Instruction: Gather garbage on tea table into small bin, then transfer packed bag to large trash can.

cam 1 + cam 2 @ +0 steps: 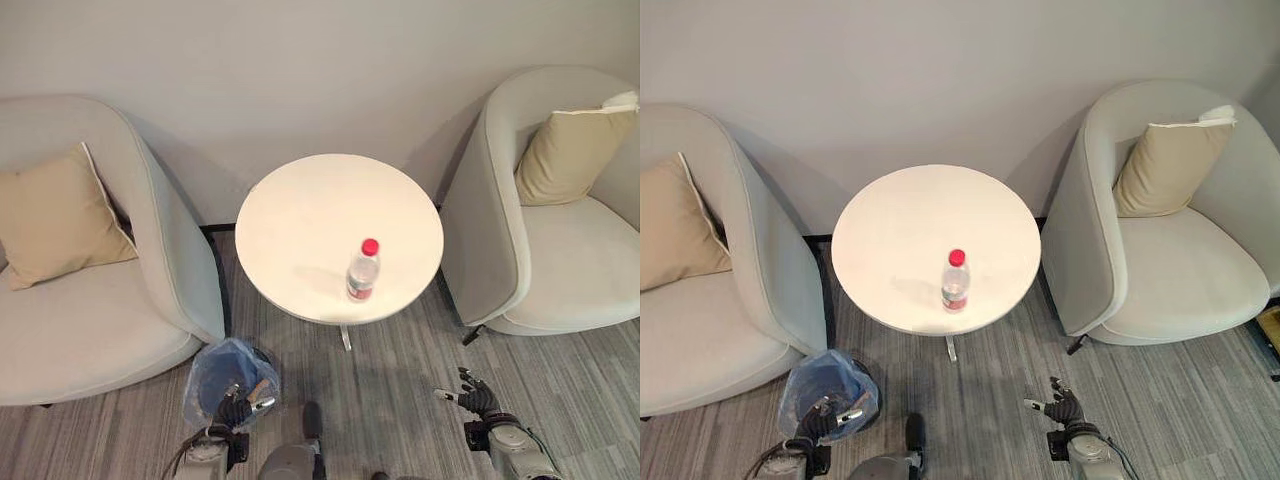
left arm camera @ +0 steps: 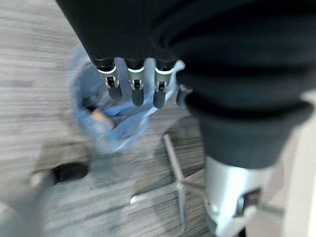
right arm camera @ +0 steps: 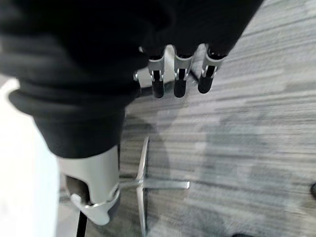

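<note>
Capped bottle (image 1: 363, 270) upright on table (image 1: 300, 215)

Bottles: one is seen – a clear plastic bottle (image 1: 363, 270) with a red cap
Round tables: one, the white tea table (image 1: 300, 215)
Armchairs: two are counted, a left armchair (image 1: 95, 330) and a right armchair (image 1: 570, 265)
Cushions: two – a left cushion (image 1: 55, 215) and a right cushion (image 1: 565, 155), both tan
Bins: one small bin (image 1: 215, 375) lined with a blue bag
Robot hands: two, a left hand (image 1: 240, 408) and a right hand (image 1: 472, 397)

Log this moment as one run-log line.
stage: before pickup | bottle: upright on tea table | small bin: on floor, blue bag | left hand: open over bin | right hand: open, empty
</note>
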Controlling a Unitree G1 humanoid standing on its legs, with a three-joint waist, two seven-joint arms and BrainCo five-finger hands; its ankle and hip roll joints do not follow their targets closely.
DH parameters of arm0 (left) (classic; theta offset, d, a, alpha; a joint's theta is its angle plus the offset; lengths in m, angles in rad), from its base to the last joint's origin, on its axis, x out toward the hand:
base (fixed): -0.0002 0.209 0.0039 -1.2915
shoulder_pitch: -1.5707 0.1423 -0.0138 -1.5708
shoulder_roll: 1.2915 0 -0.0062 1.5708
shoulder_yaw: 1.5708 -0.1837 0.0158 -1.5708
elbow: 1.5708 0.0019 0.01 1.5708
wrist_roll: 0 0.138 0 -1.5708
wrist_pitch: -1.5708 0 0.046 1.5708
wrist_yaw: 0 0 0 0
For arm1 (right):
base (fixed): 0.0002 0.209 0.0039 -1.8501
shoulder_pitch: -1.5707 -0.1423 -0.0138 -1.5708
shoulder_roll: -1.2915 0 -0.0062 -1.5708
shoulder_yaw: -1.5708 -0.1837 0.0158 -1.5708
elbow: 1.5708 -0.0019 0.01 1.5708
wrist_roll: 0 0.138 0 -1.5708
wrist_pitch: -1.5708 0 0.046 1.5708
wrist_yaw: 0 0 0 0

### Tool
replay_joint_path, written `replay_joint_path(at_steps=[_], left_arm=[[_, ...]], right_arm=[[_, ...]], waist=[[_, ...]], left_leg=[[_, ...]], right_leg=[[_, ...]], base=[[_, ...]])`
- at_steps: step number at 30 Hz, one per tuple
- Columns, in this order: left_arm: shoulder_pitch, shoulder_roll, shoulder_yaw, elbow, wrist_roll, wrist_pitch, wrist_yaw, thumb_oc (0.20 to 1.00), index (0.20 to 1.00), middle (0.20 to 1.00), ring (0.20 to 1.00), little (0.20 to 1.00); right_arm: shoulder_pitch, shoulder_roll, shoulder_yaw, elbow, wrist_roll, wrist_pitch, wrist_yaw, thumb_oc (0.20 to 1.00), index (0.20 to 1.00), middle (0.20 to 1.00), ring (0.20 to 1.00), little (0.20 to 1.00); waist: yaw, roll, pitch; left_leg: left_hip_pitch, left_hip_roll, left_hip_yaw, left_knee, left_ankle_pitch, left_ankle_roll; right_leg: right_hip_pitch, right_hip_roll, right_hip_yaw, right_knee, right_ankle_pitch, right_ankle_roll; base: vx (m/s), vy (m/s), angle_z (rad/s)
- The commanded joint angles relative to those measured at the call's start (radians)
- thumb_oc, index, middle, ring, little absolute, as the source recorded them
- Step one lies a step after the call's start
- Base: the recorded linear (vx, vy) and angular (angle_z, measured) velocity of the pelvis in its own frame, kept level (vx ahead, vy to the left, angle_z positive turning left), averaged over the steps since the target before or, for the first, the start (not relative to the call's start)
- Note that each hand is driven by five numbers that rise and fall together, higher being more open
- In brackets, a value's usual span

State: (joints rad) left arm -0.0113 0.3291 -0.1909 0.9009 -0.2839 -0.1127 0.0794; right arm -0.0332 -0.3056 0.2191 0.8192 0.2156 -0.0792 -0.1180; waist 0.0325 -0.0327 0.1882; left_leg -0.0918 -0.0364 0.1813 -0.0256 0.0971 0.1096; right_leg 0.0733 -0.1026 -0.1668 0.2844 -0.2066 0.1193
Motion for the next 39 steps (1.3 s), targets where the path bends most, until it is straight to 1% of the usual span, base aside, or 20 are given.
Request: replay_joint_path(at_steps=[1,2,3,5,6,7,8,11,16,22,24,30,33,39], left_arm=[[0.032,0.026,0.035,-0.048,0.04,-0.026,0.012,1.0,1.0,1.0,1.0,1.0],[0.032,0.026,0.035,-0.047,0.04,-0.026,0.012,1.0,1.0,1.0,1.0,1.0],[0.028,0.027,0.034,-0.041,0.042,-0.026,0.012,1.0,1.0,1.0,1.0,1.0],[0.02,0.027,0.031,-0.04,0.04,-0.029,0.016,1.0,1.0,1.0,1.0,1.0],[0.018,0.028,0.031,-0.043,0.042,-0.03,0.017,1.0,1.0,1.0,1.0,1.0],[0.017,0.026,0.034,-0.041,0.045,-0.033,0.017,1.0,1.0,1.0,1.0,1.0],[0.021,0.024,0.035,-0.039,0.052,-0.037,0.017,1.0,1.0,1.0,1.0,1.0],[0.033,0.019,0.037,-0.036,0.062,-0.038,0.012,1.0,1.0,1.0,1.0,1.0],[0.046,0.002,0.032,-0.039,0.068,-0.034,0.007,1.0,1.0,1.0,1.0,1.0],[0.053,-0.008,0.023,-0.041,0.08,-0.035,0.004,1.0,1.0,1.0,1.0,1.0],[0.057,-0.018,0.007,-0.033,0.089,-0.039,-0.001,1.0,1.0,1.0,1.0,1.0],[0.062,-0.025,-0.011,-0.038,0.093,-0.042,-0.003,1.0,1.0,1.0,1.0,1.0],[0.074,-0.029,-0.02,-0.033,0.1,-0.04,-0.004,1.0,1.0,1.0,1.0,1.0],[0.101,-0.019,-0.016,-0.034,0.099,-0.037,-0.003,1.0,1.0,1.0,1.0,1.0]], right_arm=[[-0.01,-0.026,-0.008,-0.032,-0.026,-0.018,0.001,1.0,1.0,1.0,1.0,1.0],[-0.01,-0.026,-0.008,-0.032,-0.026,-0.018,0.001,1.0,1.0,1.0,1.0,1.0],[-0.016,-0.036,-0.002,-0.036,-0.041,-0.016,-0.001,1.0,1.0,1.0,1.0,1.0],[-0.019,-0.048,0.009,-0.06,-0.056,-0.017,-0.003,1.0,1.0,1.0,1.0,1.0],[-0.019,-0.057,0.015,-0.08,-0.071,-0.016,-0.004,1.0,1.0,1.0,1.0,1.0],[-0.016,-0.063,0.015,-0.096,-0.081,-0.019,-0.005,1.0,1.0,1.0,1.0,1.0],[-0.012,-0.073,0.024,-0.118,-0.106,-0.023,-0.002,1.0,1.0,1.0,1.0,1.0],[-0.002,-0.108,0.039,-0.194,-0.165,-0.028,0.002,1.0,1.0,1.0,1.0,1.0],[-0.009,-0.179,0.073,-0.339,-0.265,-0.041,0.016,1.0,1.0,1.0,1.0,1.0],[-0.033,-0.234,0.116,-0.45,-0.325,-0.052,0.042,1.0,1.0,1.0,1.0,1.0],[-0.071,-0.253,0.164,-0.501,-0.346,-0.067,0.058,1.0,1.0,1.0,1.0,1.0],[-0.145,-0.239,0.236,-0.515,-0.365,-0.075,0.067,1.0,1.0,1.0,1.0,1.0],[-0.199,-0.212,0.281,-0.504,-0.383,-0.073,0.06,1.0,1.0,1.0,1.0,1.0],[-0.216,-0.176,0.275,-0.466,-0.382,-0.053,0.032,1.0,1.0,1.0,1.0,1.0]], waist=[[0.022,-0.01,-0.024],[0.022,-0.01,-0.023],[0.009,-0.001,-0.016],[-0.011,0.003,0.002],[-0.018,0.001,0.01],[-0.022,-0.001,0.013],[-0.02,-0.003,0.012],[-0.017,-0.007,-0.001],[-0.011,0.0,-0.016],[-0.007,0.01,-0.02],[-0.001,0.018,-0.026],[0.01,0.026,-0.035],[0.026,0.031,-0.042],[0.053,0.035,-0.044]], left_leg=[[-0.025,0.042,-0.037,0.108,-0.141,-0.099],[-0.023,0.041,-0.038,0.107,-0.141,-0.099],[-0.002,0.041,-0.048,0.088,-0.138,-0.099],[0.02,0.038,-0.064,0.077,-0.135,-0.101],[0.027,0.035,-0.077,0.076,-0.135,-0.104],[0.029,0.036,-0.082,0.077,-0.135,-0.105],[0.033,0.036,-0.082,0.071,-0.134,-0.108],[0.041,0.044,-0.083,0.053,-0.119,-0.123],[0.053,0.064,-0.11,0.023,-0.085,-0.156],[0.068,0.072,-0.127,0.002,-0.066,-0.17],[0.081,0.072,-0.134,-0.015,-0.058,-0.175],[0.099,0.067,-0.143,-0.032,-0.057,-0.174],[0.111,0.062,-0.154,-0.046,-0.059,-0.171],[0.109,0.055,-0.174,-0.052,-0.062,-0.168]], right_leg=[[-0.064,-0.012,0.041,-0.086,0.093,0.015],[-0.063,-0.012,0.041,-0.086,0.092,0.015],[-0.107,-0.005,0.048,-0.106,0.108,0.009],[-0.145,0.012,0.088,-0.133,0.129,0.005],[-0.147,0.018,0.114,-0.146,0.132,0.004],[-0.137,0.019,0.128,-0.157,0.132,0.008],[-0.127,0.018,0.13,-0.169,0.135,0.004],[-0.092,0.017,0.114,-0.216,0.134,-0.006],[-0.027,0.036,0.064,-0.291,0.129,-0.026],[0.009,0.046,0.035,-0.318,0.116,-0.035],[0.028,0.05,0.019,-0.329,0.11,-0.038],[0.047,0.052,0.005,-0.341,0.106,-0.039],[0.06,0.05,-0.006,-0.346,0.101,-0.037],[0.062,0.046,-0.028,-0.348,0.097,-0.035]], base=[[0.05,0.026,0.03],[0.09,0.017,-0.07],[0.06,-0.024,-0.05],[0.07,-0.057,0.0],[0.06,-0.082,0.11],[0.05,-0.109,0.27],[0.03,-0.121,0.43],[0.04,-0.146,0.28],[0.03,-0.142,0.19],[0.02,-0.055,0.17],[0.05,-0.029,0.18],[0.05,0.004,0.08],[0.08,0.033,0.14],[0.05,0.024,0.15]])
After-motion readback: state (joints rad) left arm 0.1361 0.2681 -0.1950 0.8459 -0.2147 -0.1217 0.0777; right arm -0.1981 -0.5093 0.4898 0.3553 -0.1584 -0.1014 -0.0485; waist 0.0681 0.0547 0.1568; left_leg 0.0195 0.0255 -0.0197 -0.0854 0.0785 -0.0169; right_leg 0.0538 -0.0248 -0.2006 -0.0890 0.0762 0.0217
